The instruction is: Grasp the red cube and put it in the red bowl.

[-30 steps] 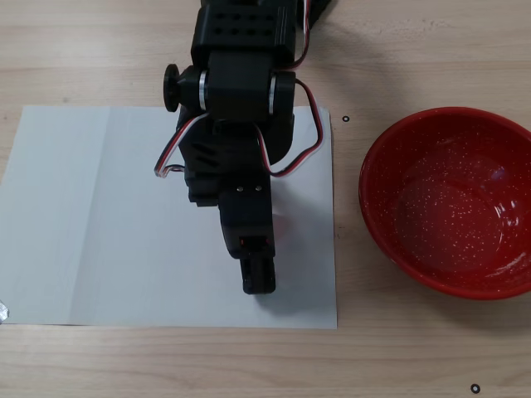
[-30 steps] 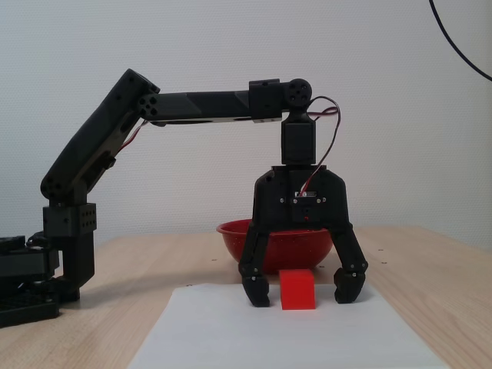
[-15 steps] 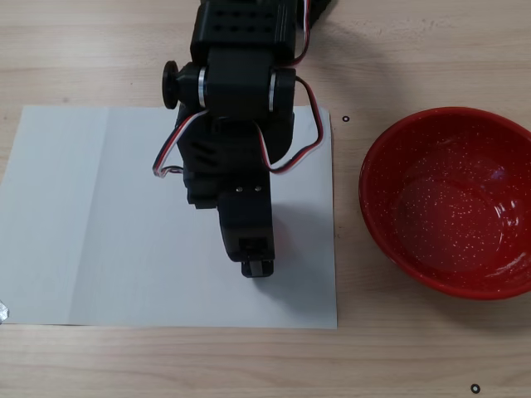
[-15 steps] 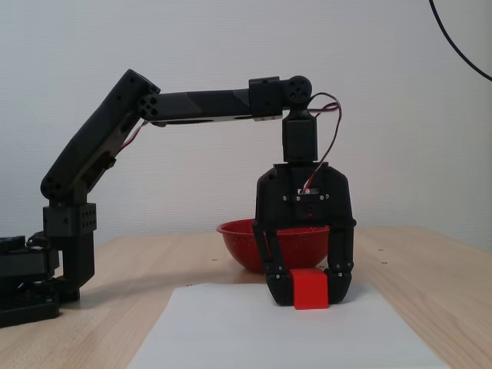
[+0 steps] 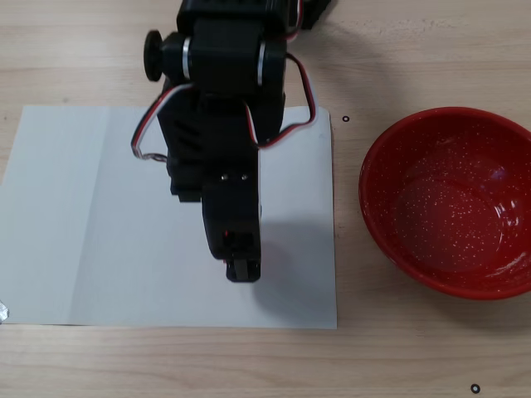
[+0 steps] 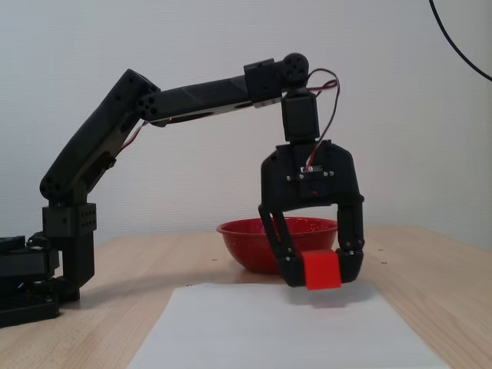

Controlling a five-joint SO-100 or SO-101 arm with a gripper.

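The red cube (image 6: 321,270) hangs clear of the white paper (image 6: 231,330), a short way above it, with my gripper (image 6: 320,275) shut on its two sides. In the fixed view from above, the arm's wrist and gripper (image 5: 242,267) cover the cube, so it is hidden there. The red bowl (image 5: 371,178) sits on the wooden table to the right of the paper in that view and holds nothing. From the side, the red bowl (image 6: 242,244) stands behind the gripper, farther from the camera.
The white paper (image 5: 83,215) covers the left and middle of the table from above, its right edge near the bowl. The arm's base (image 6: 54,261) stands at the left from the side. A black cable (image 6: 461,50) crosses the top right corner.
The fingers closed around the cube on the paper, and the gripper has since lifted it off the sheet and shifted slightly toward the camera in the side view.
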